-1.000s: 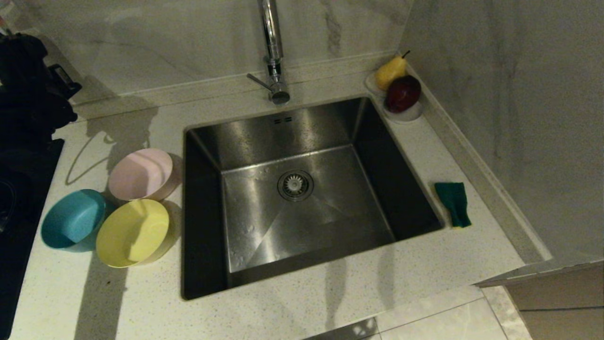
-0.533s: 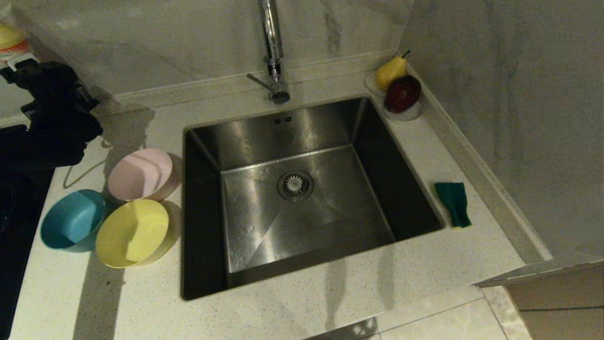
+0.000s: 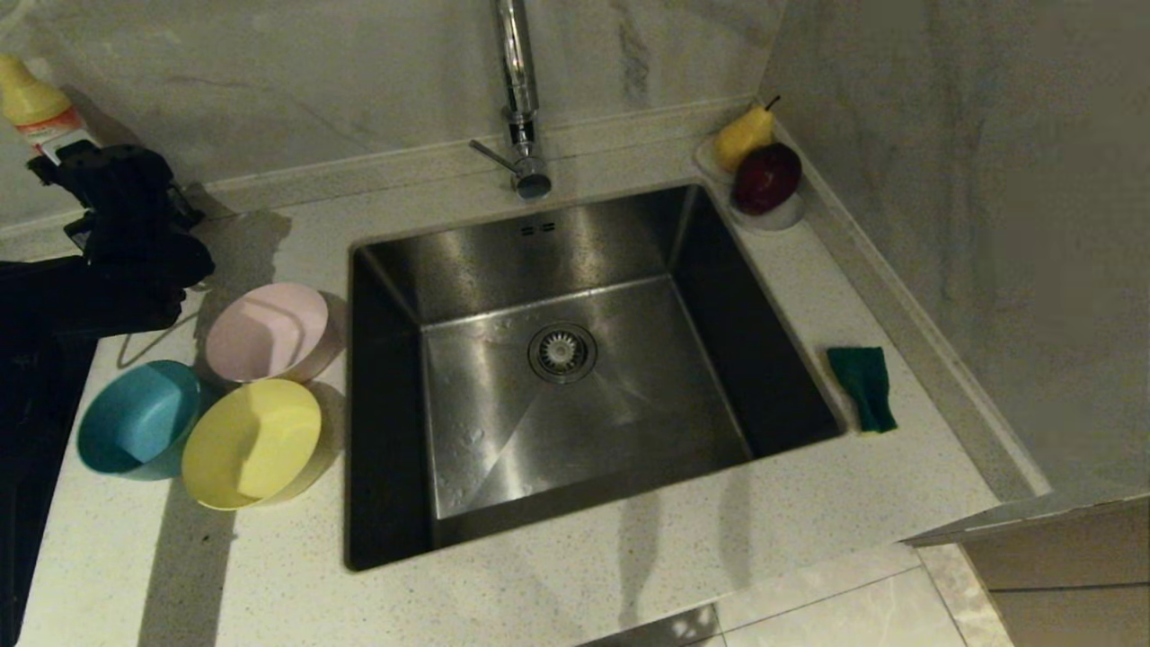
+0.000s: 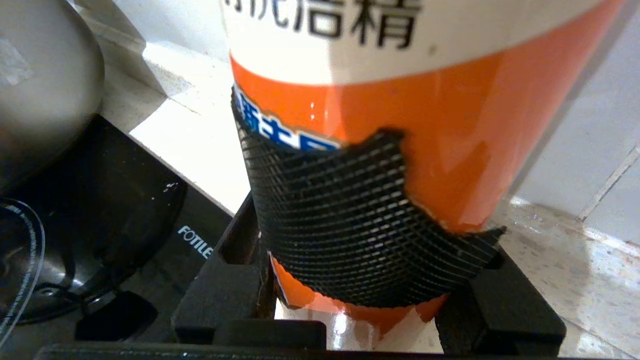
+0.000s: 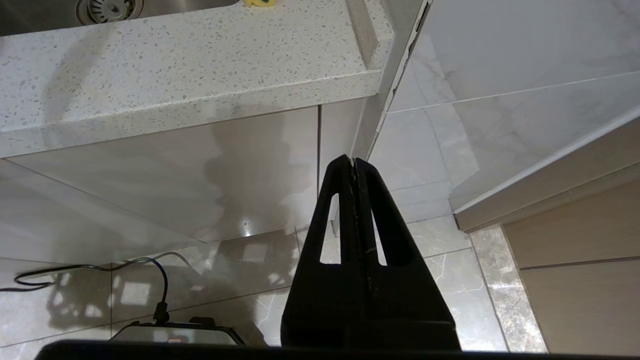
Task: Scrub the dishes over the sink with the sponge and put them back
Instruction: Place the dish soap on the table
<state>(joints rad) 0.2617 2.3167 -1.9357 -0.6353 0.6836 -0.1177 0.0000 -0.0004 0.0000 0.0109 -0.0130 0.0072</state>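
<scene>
Three bowls stand left of the sink: pink, blue and yellow. The sponge lies green face up on the counter right of the sink. My left gripper hovers at the far left, behind the bowls, shut on an upright orange-and-white detergent bottle with a yellow top. In the left wrist view the fingers clasp the bottle on both sides, across a black mesh band. My right gripper hangs shut below the counter's front edge.
A tall chrome tap rises behind the sink. A white dish with a pear and a red apple sits in the back right corner. A black hob with a pot lies left of the bowls.
My left arm has come down at the far left, bringing the detergent bottle into view. Bowls, sponge and right arm have not moved.
</scene>
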